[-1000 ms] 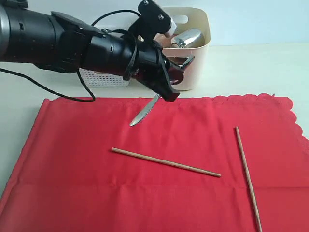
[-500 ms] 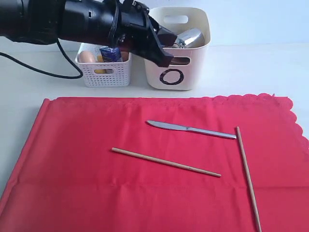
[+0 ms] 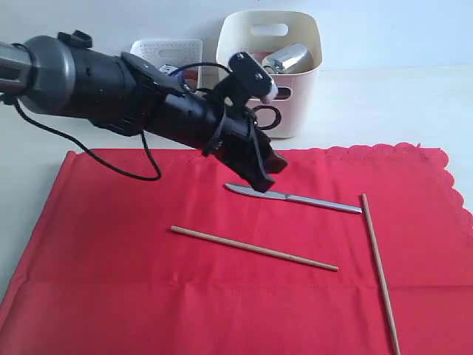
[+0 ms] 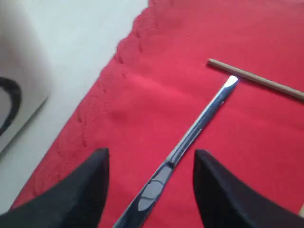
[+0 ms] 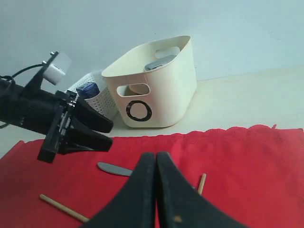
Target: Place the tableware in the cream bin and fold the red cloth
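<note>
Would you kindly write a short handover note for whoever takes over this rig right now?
Left gripper: open, jaws still well above the knife, not gripping.
Right gripper: shut, nothing in it.
On the red cloth, which lies flat and unfolded: the knife, one chopstick and the other chopstick.
Done: steel cup is in the cream bin.
Left: bin the knife and both chopsticks, then fold the cloth.

The left arm is a bulky black tube with a dull grey metal sleeve at the upper left of the frame. Thin black cables loop under it, and a small white block caps the wrist. The left gripper has matte black wedge-shaped fingers. The right gripper is smooth, narrow and black.
</note>
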Robot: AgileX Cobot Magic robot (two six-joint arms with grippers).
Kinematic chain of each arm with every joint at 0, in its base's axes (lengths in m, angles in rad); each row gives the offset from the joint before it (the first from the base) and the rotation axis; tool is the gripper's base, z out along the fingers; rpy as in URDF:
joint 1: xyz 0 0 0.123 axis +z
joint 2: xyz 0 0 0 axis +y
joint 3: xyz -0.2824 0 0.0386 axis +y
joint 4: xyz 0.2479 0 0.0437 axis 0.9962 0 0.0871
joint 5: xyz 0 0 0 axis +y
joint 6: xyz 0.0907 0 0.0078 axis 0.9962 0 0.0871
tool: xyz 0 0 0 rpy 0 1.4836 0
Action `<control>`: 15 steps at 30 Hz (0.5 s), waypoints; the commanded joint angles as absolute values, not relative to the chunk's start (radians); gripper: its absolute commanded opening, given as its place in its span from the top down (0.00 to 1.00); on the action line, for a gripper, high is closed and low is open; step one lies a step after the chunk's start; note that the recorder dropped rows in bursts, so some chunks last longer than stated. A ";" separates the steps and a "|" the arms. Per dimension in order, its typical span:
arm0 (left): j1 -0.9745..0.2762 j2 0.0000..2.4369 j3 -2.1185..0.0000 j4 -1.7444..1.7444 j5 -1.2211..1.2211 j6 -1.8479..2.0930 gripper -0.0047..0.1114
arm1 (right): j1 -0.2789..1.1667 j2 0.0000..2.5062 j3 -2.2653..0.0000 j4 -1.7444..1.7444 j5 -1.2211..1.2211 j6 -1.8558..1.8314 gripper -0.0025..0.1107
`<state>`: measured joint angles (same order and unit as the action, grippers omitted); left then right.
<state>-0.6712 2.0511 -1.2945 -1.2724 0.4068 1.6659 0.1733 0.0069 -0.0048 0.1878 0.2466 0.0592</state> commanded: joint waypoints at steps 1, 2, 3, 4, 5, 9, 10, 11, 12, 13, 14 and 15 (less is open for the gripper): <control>-0.726 2.104 -1.362 -1.166 0.414 1.616 0.46 | 0.173 0.000 0.000 0.185 0.241 0.053 0.98; -0.733 2.118 -1.374 -1.141 0.414 1.606 0.46 | 0.173 0.000 0.000 0.185 0.241 0.053 0.98; -0.744 2.132 -1.387 -1.103 0.414 1.592 0.46 | 0.173 0.000 0.000 0.185 0.241 0.053 0.98; -0.752 2.144 -1.397 -1.066 0.412 1.582 0.46 | 0.173 0.000 0.000 0.185 0.241 0.053 0.98; -0.757 2.156 -1.403 -1.030 0.408 1.568 0.46 | 0.173 0.000 0.000 0.185 0.241 0.053 0.98; -0.766 2.204 -1.433 -0.972 0.408 1.544 0.46 | 0.173 0.000 0.000 0.185 0.241 0.053 0.98; -0.766 2.216 -1.438 -0.972 0.402 1.540 0.46 | 0.173 0.000 0.000 0.185 0.241 0.053 0.98; -0.766 2.230 -1.444 -0.972 0.398 1.537 0.46 | 0.173 0.000 0.000 0.185 0.241 0.053 0.98; -0.766 2.242 -1.452 -0.972 0.386 1.532 0.46 | 0.173 0.000 0.000 0.185 0.241 0.053 0.98; -0.766 2.252 -1.457 -0.975 0.384 1.529 0.46 | 0.173 0.000 0.000 0.185 0.241 0.053 0.98; -0.766 2.261 -1.465 -0.975 0.384 1.526 0.46 | 0.173 0.000 0.000 0.185 0.241 0.053 0.98; -0.766 2.273 -1.474 -0.975 0.384 1.526 0.46 | 0.173 0.000 0.000 0.185 0.241 0.053 0.98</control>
<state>-0.7626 2.2542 -1.4531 -0.9750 0.3932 1.5427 0.1733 0.0069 -0.0048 0.1878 0.2466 0.0592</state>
